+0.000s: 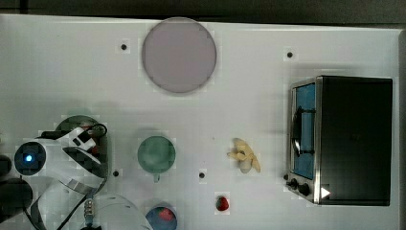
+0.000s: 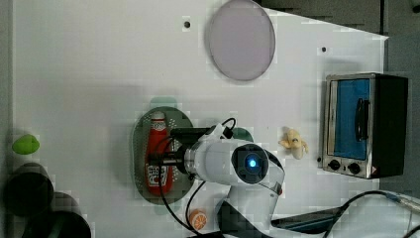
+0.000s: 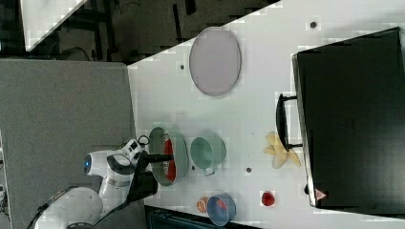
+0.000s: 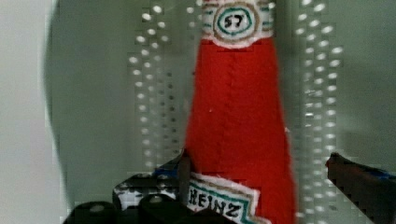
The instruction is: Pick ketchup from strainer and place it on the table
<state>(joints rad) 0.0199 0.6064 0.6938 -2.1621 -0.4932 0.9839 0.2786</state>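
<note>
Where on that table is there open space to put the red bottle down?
The white tabletop is bare between the round grey-lilac plate and the pale green strainer, and again between the plate and the black toaster oven. It is crowded around the teal cup, blue bowl, strawberry and banana.

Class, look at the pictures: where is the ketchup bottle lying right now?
In the left view the ketchup lies lengthwise inside the strainer, left of centre on the table, with the open gripper just above it.
</note>
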